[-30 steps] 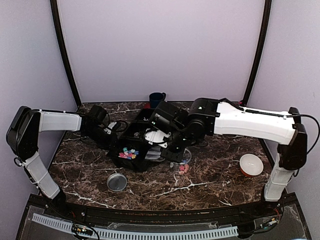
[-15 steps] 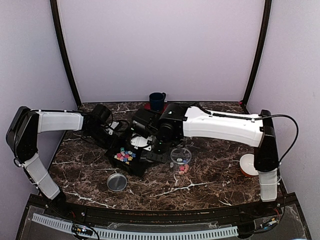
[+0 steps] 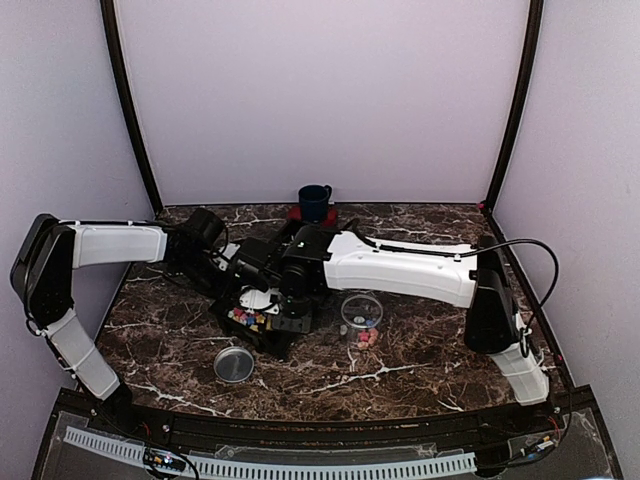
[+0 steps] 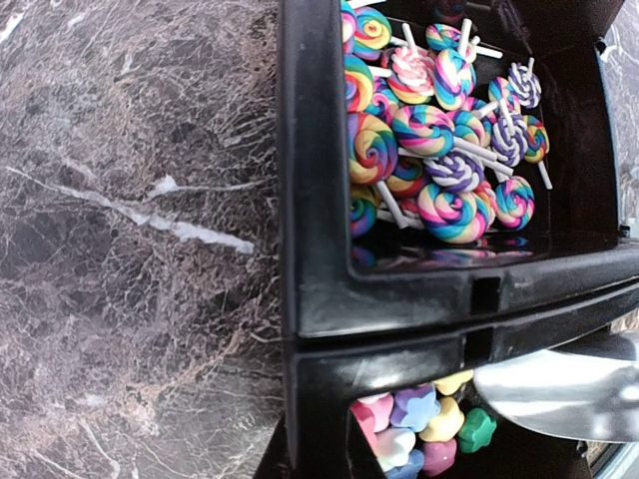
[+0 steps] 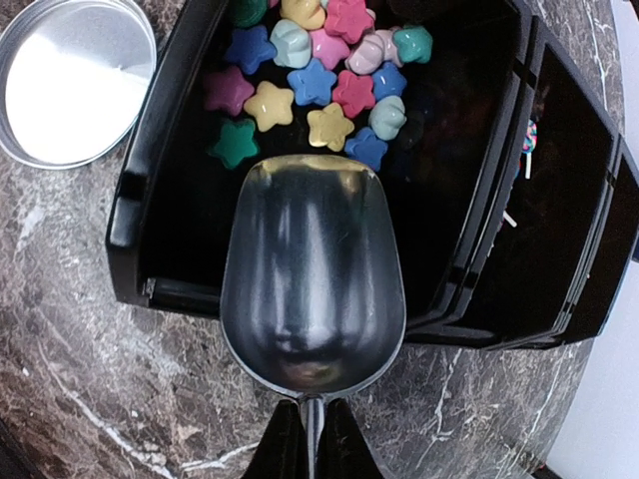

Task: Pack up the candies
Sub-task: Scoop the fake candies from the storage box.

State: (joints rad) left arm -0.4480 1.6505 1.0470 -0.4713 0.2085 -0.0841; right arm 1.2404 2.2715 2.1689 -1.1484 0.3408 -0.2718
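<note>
A black tray (image 3: 272,340) holds the candies: star-shaped pieces (image 5: 310,75) in one compartment and swirl lollipops (image 4: 439,130) in the one beside it. My right gripper (image 5: 313,437) is shut on the handle of an empty metal scoop (image 5: 312,279). The scoop's bowl hangs over the near rim of the star compartment, its lip just short of the stars. My left gripper (image 3: 232,272) is at the tray's left side near the front, shut on the tray wall (image 4: 318,200). A clear jar (image 3: 360,314) right of the tray has a few candies (image 3: 365,338) at its bottom.
A round metal lid (image 3: 233,364) lies on the marble table in front of the tray, also in the right wrist view (image 5: 75,80). A dark blue cup (image 3: 314,200) stands on a red coaster at the back wall. My right arm spans the table's middle.
My right arm has swung left, carrying the scoop from beside the jar to the tray's star compartment. The left arm and tray have hardly moved.
</note>
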